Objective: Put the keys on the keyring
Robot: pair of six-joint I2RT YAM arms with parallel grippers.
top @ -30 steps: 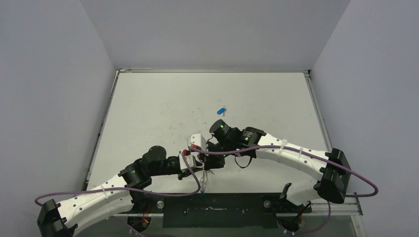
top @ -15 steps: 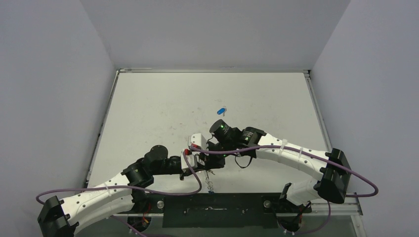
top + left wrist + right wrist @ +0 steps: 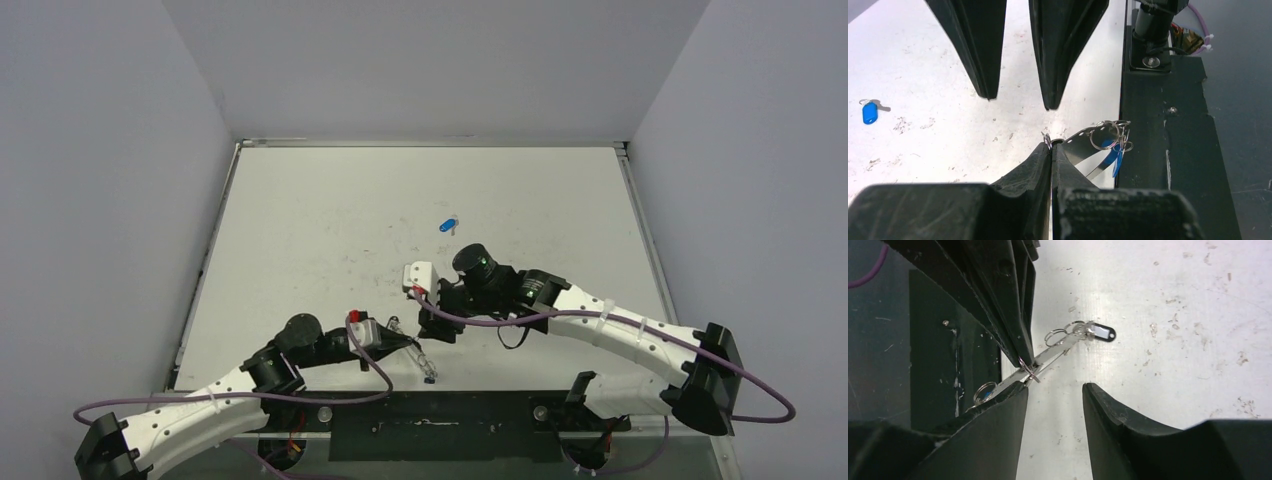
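Note:
My left gripper (image 3: 404, 347) is shut on the keyring (image 3: 425, 368), a thin silver band with small loops, near the table's front edge. In the left wrist view the gripper (image 3: 1051, 146) pinches the keyring (image 3: 1093, 136), and a blue key (image 3: 1109, 150) hangs from its loops. In the right wrist view the keyring (image 3: 1054, 351) also carries a black key (image 3: 1101, 332). My right gripper (image 3: 437, 327) is open and empty, just beyond the ring; it also shows in the right wrist view (image 3: 1055, 389). A loose blue key (image 3: 447, 225) lies on the table farther back, and it shows in the left wrist view (image 3: 869, 113).
The black base plate (image 3: 430, 425) runs along the near edge just behind the keyring; it shows in the left wrist view (image 3: 1168, 130). Purple cables (image 3: 470, 320) loop off both wrists. Grey walls enclose the white table (image 3: 320, 210) on three sides.
The two grippers, close together before, have moved only slightly apart. My left gripper has turned slightly, almost in place, with the keyring. My right gripper has shifted slightly back.

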